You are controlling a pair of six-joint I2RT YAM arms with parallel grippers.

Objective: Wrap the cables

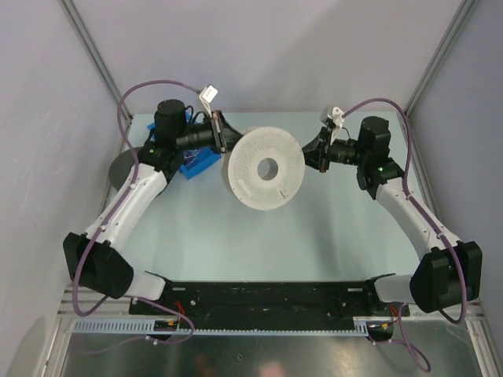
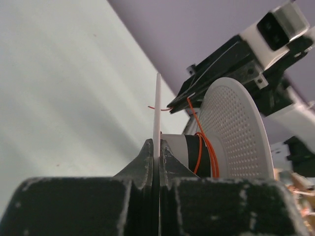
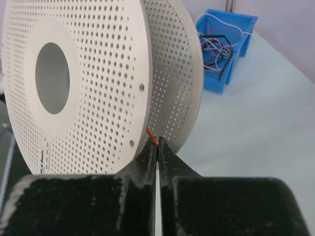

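Note:
A white perforated spool (image 1: pixel 263 169) is held off the table between both arms, tilted on its side. My left gripper (image 1: pixel 222 139) is shut on the thin edge of one flange (image 2: pixel 157 105), seen edge-on in the left wrist view between the jaws (image 2: pixel 156 146). An orange cable (image 2: pixel 206 150) makes a few turns round the spool's black core. My right gripper (image 1: pixel 312 153) is at the spool's right rim, shut on the orange cable's end (image 3: pixel 153 137), which comes out of the gap between the two flanges (image 3: pixel 74 83) just above its fingertips (image 3: pixel 157 146).
A blue bin (image 1: pixel 200 162) holding loose wires stands on the table behind the left gripper, also in the right wrist view (image 3: pixel 224 46). A grey round object (image 1: pixel 122 169) lies at the table's left edge. Enclosure walls stand close on both sides.

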